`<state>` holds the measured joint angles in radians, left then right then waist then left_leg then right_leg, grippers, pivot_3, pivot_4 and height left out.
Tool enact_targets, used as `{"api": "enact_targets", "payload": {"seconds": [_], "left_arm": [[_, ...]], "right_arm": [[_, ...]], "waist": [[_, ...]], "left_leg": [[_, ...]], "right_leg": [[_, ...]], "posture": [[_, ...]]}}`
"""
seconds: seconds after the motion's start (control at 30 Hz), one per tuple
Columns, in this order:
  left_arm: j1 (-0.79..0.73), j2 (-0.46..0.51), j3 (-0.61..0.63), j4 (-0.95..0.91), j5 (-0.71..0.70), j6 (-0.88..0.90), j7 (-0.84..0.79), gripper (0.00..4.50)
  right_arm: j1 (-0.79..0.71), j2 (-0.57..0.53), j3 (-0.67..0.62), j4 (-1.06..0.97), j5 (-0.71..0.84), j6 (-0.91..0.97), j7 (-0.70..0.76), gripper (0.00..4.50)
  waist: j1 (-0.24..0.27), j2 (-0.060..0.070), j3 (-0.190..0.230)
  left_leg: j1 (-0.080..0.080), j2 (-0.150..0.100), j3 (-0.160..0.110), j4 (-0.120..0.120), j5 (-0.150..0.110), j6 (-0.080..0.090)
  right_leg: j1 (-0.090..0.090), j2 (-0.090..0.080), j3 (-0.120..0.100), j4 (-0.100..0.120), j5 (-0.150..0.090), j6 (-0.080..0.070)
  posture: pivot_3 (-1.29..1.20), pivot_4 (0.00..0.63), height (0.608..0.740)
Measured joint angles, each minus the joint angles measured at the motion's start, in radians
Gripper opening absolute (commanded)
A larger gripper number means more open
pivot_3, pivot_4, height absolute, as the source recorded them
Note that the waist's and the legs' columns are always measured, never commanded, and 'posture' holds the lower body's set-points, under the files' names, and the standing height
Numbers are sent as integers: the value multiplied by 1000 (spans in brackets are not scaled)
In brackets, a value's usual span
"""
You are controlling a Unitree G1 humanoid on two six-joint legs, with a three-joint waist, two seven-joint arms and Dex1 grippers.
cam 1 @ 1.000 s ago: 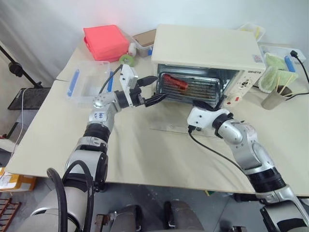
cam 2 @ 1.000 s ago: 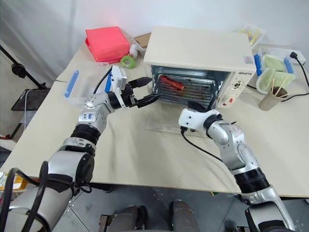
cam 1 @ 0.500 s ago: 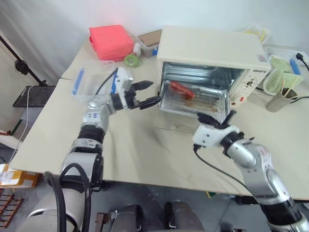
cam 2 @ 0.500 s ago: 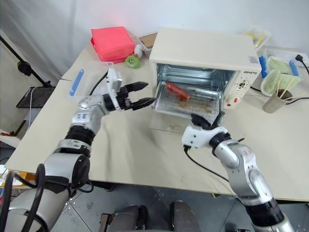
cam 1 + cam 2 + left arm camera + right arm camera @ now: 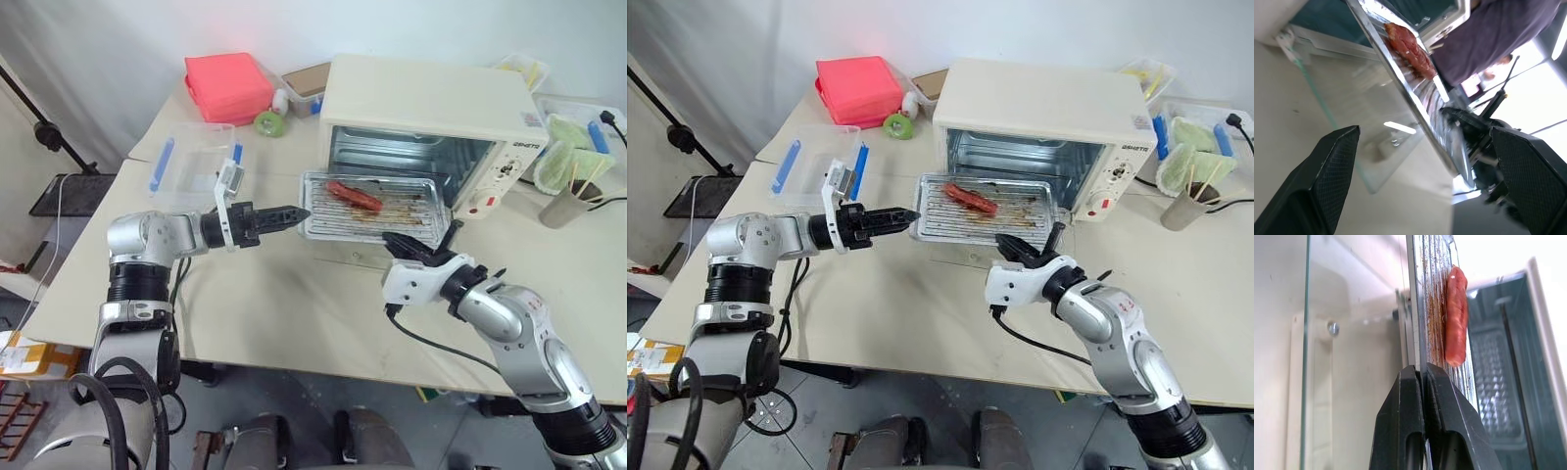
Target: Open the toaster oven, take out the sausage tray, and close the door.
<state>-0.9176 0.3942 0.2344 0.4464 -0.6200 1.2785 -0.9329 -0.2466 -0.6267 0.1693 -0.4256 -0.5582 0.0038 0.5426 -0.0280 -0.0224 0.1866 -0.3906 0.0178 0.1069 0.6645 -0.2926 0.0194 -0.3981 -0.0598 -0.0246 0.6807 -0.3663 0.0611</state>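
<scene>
The tray (image 5: 982, 209), with its sausage (image 5: 969, 198), has come forward out of the oven (image 5: 1043, 125) since a second ago: then it sat deep on the rack, now nearly all of it hangs in front of the opening, over the door (image 5: 960, 257), which lies flat on the table (image 5: 921, 313). The right gripper (image 5: 1423, 377) is pinched tight on the tray's front rim and has drawn back from the oven with it. The left gripper (image 5: 294, 211) has dropped and rolled, and now points at the tray's left edge, fingers spread wide and holding nothing. Extraction looks nearly done; setting the tray down away from the oven and closing the door remain.
</scene>
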Motion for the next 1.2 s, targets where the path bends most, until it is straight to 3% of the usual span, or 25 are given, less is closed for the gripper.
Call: {"api": "enact_targets", "payload": {"seconds": [0.07,0.2,0.6,0.73,1.0,1.2], "left_arm": [[1,-14,28,-17,-24,32,36,4500],[29,-56,77,-64,-63,70,110,3693],[95,-128,145,-118,-125,166,258,97],[95,-137,189,-120,-150,228,302,45],[95,-153,298,-68,-245,330,440,0],[104,-15,353,103,-477,334,610,0]], "right_arm": [[-1,0,11,3,5,-14,8,7],[-11,0,20,13,16,-47,23,0],[-40,0,20,42,21,-81,27,0],[-40,0,19,43,41,-93,30,0],[-15,-12,-21,43,170,-94,67,2214],[92,-56,-161,59,334,-113,100,2214]], "waist": [[-1,0,0],[-1,0,0],[-1,0,0],[0,0,0],[0,0,0],[1,0,0]], "left_leg": [[0,0,0,0,0,0],[1,0,0,0,0,0],[1,0,1,0,0,0],[1,0,1,0,0,0],[2,0,1,0,0,0],[3,0,0,0,0,-1]], "right_leg": [[0,0,0,0,0,0],[0,0,0,0,0,0],[0,0,0,0,0,0],[0,0,0,0,0,0],[1,0,0,0,0,0],[2,-1,0,0,0,0]], "posture": [[0,150,740],[0,150,740],[0,150,740],[0,150,740],[0,150,740],[0,150,740]]}}
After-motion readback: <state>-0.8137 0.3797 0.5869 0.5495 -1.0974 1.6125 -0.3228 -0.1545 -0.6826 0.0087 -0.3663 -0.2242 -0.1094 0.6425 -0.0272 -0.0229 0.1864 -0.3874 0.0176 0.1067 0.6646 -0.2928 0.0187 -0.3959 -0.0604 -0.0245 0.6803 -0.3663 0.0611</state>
